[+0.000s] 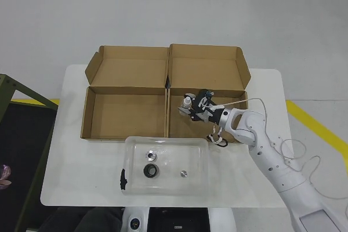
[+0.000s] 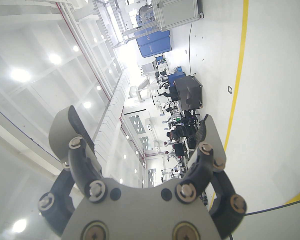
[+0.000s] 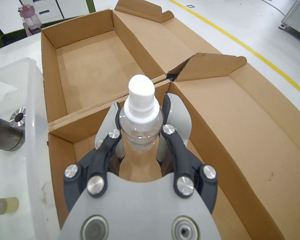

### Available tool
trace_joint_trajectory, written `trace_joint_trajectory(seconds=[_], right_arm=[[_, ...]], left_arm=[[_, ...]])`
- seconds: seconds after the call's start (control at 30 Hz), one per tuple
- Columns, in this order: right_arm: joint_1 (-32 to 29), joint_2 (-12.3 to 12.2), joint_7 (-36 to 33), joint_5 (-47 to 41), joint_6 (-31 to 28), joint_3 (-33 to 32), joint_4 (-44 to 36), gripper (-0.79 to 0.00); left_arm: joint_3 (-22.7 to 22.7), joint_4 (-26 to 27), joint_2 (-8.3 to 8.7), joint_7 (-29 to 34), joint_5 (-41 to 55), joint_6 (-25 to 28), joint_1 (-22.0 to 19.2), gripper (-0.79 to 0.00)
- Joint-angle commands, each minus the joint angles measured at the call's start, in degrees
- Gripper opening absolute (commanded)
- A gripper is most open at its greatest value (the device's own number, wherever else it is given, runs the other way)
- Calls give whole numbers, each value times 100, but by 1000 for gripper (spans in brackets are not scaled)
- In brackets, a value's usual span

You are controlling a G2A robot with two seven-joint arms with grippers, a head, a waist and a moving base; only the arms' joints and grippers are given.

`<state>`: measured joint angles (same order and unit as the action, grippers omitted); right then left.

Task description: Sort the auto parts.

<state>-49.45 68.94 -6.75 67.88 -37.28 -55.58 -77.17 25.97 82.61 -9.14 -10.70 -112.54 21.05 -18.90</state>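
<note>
Two brown cardboard boxes with their lids folded back stand side by side on the white table (image 1: 64, 174): left box (image 1: 124, 115), right box (image 1: 180, 126). Both are corrugated and matte.

One clear plastic bin (image 1: 194, 155) sits just in front of them, smooth-walled with rounded corners. It holds three metal parts:
- a bright cylinder with a bore (image 1: 150, 155)
- a dark ring (image 1: 151, 170)
- a small silver disc (image 1: 183, 173)

One small bottle (image 3: 140, 136), round, with a clear body and a white stepped cap, is in the right gripper (image 3: 141, 104). The fingers are closed against both sides of its shoulder. It is over the right box's floor, near the wall next to the left box.

The left gripper (image 2: 138, 116) is spread wide with nothing between its ridged pads, and faces out across the hall.
</note>
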Motion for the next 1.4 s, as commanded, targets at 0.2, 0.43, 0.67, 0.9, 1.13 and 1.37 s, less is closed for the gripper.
trace_joint_trajectory(seconds=[0.2, 0.43, 0.67, 0.9, 1.13, 1.37], right_arm=[[190, 110, 118, 0, 39, 252, 413, -668], [288, 182, 162, -1, 45, 379, 609, -243], [215, 160, 144, -23, 17, 245, 476, 0], [-90, 30, -255, 92, 128, -179, -374, 0], [-594, -112, -899, 112, -1, -556, -1499, 0], [-1113, -216, -1453, 180, -244, -697, -2411, 0]], left_arm=[[0, 0, 0, 0, 0, 0, 0, 0], [0, 0, 0, 0, 0, 0, 0, 0], [0, 0, 0, 0, 0, 0, 0, 0], [0, 0, 0, 0, 0, 0, 0, 0], [0, 0, 0, 0, 0, 0, 0, 0], [0, 0, 0, 0, 0, 0, 0, 0]])
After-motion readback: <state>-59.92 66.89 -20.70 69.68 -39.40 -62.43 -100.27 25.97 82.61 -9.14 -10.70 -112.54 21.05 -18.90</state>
